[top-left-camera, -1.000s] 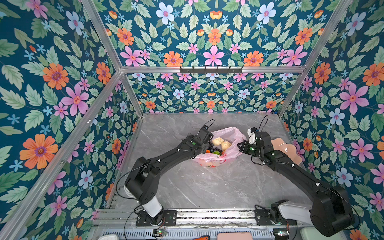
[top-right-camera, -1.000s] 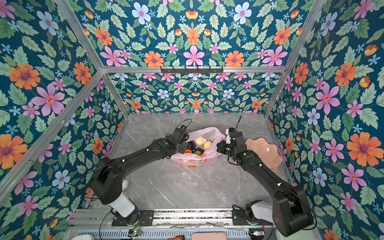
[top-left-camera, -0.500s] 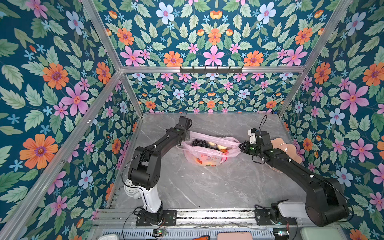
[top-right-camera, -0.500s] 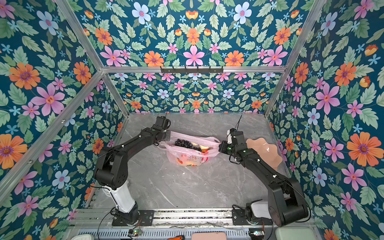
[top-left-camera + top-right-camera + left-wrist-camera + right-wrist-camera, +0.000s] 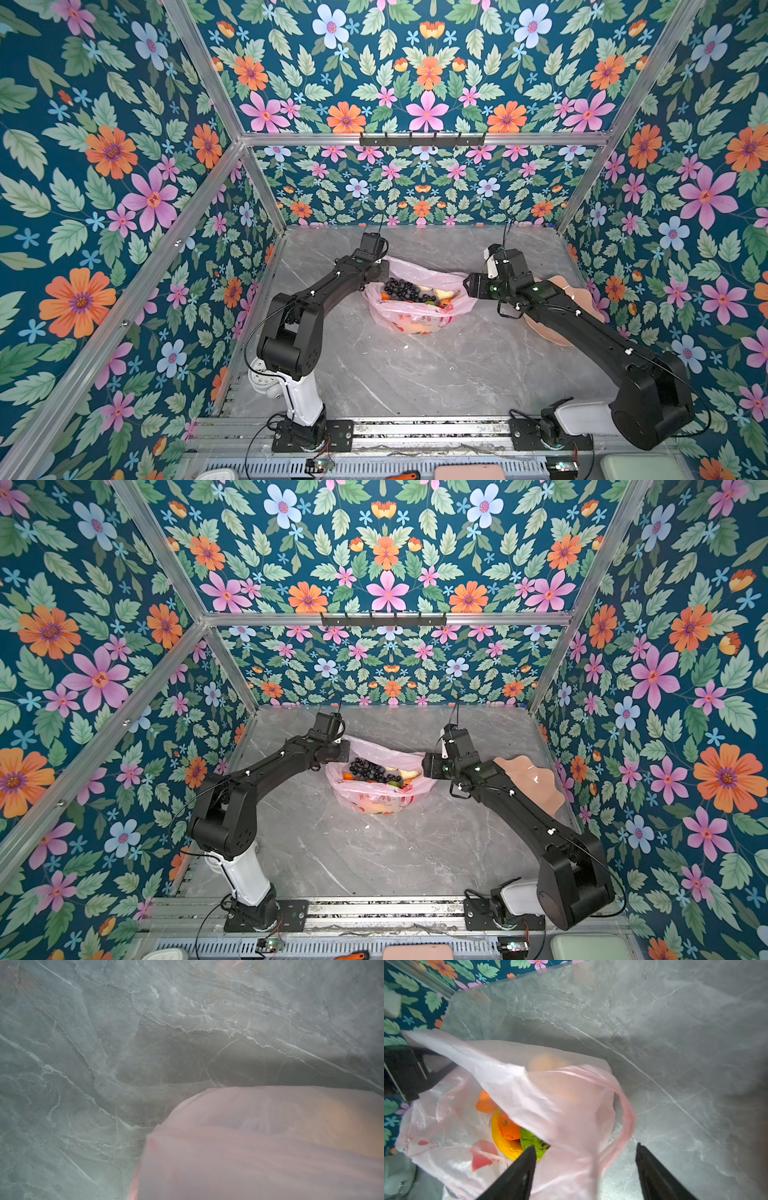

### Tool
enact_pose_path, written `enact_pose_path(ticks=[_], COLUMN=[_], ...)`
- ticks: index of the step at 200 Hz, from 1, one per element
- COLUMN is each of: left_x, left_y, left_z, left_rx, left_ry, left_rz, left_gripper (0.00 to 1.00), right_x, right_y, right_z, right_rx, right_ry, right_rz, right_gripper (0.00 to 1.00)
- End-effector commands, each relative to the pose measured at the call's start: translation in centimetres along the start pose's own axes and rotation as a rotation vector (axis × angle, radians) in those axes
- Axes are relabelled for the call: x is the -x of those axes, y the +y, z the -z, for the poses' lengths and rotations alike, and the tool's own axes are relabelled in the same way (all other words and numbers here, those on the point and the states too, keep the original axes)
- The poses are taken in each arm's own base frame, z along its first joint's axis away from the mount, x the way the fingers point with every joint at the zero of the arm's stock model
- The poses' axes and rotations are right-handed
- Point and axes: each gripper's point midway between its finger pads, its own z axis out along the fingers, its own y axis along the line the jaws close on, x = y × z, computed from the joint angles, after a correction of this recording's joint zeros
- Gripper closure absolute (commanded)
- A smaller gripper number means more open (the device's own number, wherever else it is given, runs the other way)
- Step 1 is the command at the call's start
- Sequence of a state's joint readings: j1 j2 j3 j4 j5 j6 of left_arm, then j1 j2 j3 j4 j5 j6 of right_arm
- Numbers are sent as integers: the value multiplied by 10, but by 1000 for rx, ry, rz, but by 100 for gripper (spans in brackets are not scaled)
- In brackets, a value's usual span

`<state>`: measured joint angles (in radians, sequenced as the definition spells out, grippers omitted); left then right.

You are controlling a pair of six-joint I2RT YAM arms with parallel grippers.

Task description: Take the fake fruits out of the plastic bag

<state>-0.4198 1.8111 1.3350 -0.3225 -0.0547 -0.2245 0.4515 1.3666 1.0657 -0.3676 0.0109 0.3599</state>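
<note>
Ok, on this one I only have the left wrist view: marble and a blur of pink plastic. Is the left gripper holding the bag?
Observer: It seems so. In both top views the left gripper sits shut at the plastic bag's rim, and the film runs right up to it.
Operator: And the right one?
Observer: In the right wrist view the right gripper is open, with bag film and a loop handle between its jaws.
Operator: Any fruit out?
Observer: Those I can see are inside the bag: the grape bunch, orange and green fruit.
</note>
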Motion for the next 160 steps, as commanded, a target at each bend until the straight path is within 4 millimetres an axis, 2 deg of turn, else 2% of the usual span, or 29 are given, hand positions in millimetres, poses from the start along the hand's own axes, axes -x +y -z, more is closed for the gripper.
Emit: enact_pose_path(ticks=[1,33,80,96,104,111,130,142,160], left_x=[2,2,0,0,1,1,4,7,9], left_y=[-2,-1,-3,-3,-3,-4,-4,-4,-3], left_z=[1,-2,-4,-6,-6,-6,-8,-10,-14], left_rx=[-3,1,-2,0,-1,-7,-5,-4,2], left_ry=[2,19,39,49,48,47,42,40,45], left_rz=[-16,-17,-22,-23,-23,-23,-21,-22,-21], left_gripper=[100,100,100,100,100,100,100,100,100], right_x=[-4,-5,-18,-26,-21,-28,-31,-28,-20], right_y=[-17,15,37,37,34,26,22,17,3], right_z=[9,-5,-40,-49,-51,-66,-80,-88,-95], right_rx=[-218,-186,-75,-63,-88,-128,-154,-183,-208], right_ry=[29,73,163,198,186,224,251,253,268], right_rz=[242,464,632,654,658,664,675,649,556], right_gripper=[18,15,14,13,13,13,16,24,51])
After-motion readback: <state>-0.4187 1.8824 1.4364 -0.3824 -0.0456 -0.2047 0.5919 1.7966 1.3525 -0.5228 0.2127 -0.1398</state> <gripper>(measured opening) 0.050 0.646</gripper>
